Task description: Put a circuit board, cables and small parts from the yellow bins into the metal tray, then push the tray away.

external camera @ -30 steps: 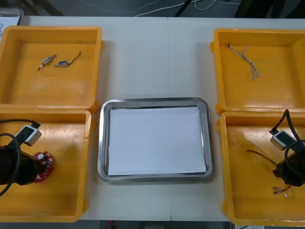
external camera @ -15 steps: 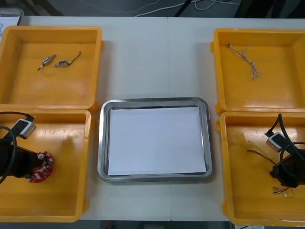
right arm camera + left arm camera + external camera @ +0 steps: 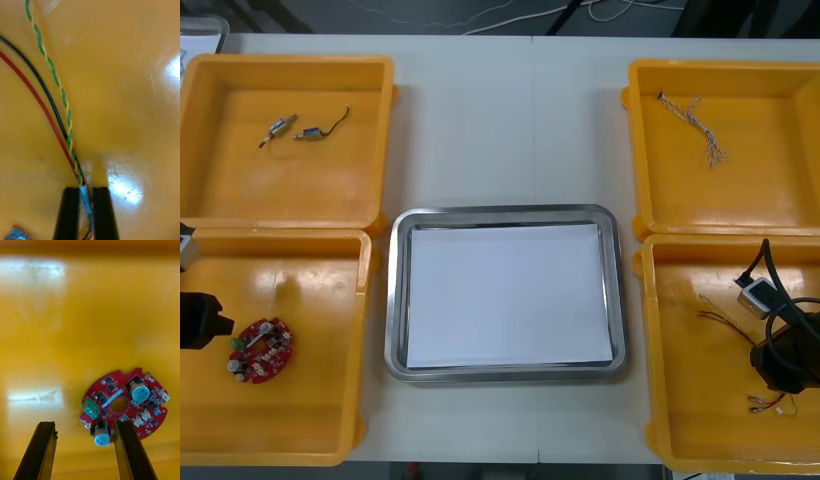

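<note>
The left pincer point(image 3: 205, 322) is low in the near left bin point(image 3: 310, 440), at its outer side. Its fingers point(image 3: 47, 450) stand wide apart and hold nothing. The board point(image 3: 258, 350) lies flat on the bin floor just beside it. In the left wrist view the board point(image 3: 123, 408) sits off centre, its edge touching or just under one finger, so the opening is not yet around it.

I judge the board to be light and stiff, but delicate. Small cylinders and connectors stand up from its face, and pressure there could break them. A hold across the bare rim looks safer. Because it lies flat on smooth plastic, it may slide away before the fingers close.

The right pincer point(image 3: 780, 370) is in the near right bin point(image 3: 680, 420). Its fingers point(image 3: 69, 213) are nearly together and pinch the cables point(image 3: 62, 123) near the middle, where the red, black and twisted green-yellow strands meet.

These cables seem very light and limp. They should hang and trail when lifted, and the free ends point(image 3: 715, 320) could catch on the bin wall. The thin strands may also slip out of a weak pinch.

The tray point(image 3: 395, 300) lies between the bins, white inside, with nothing in it.
</note>
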`<state>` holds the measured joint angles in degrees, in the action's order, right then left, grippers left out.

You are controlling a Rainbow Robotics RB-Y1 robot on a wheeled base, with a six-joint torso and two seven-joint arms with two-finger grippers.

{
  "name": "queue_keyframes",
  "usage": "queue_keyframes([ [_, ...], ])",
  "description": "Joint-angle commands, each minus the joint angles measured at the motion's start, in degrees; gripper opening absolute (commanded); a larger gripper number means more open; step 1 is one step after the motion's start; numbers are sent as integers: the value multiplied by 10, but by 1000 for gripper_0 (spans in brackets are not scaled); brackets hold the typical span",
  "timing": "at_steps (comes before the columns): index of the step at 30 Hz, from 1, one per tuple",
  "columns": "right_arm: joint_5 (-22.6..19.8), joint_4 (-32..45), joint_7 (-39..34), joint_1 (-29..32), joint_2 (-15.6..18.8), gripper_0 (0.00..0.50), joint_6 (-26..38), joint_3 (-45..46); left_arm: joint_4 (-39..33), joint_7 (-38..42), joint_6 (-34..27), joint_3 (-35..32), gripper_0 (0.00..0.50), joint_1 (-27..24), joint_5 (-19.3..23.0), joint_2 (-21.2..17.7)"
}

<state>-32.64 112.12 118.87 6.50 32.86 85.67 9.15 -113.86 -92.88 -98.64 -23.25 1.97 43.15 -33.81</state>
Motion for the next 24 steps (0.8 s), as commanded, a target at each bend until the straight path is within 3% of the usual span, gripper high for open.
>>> queue_keyframes([
  [1,4,2,-1,5,-10,0,-4,-5,-27,150,-32,-44,458,-10,2,-24],
  [12,-7,3,4,-25,-10,0,4,37,-26,243,-29,-41,456,-4,-25,-24],
  [18,-11,25,1,-40,-10,0,39,77,-26,293,-11,-25,457,-2,-34,-24],
  [24,-14,67,0,-51,-10,0,105,128,-26,344,23,15,457,0,-79,-14],
])
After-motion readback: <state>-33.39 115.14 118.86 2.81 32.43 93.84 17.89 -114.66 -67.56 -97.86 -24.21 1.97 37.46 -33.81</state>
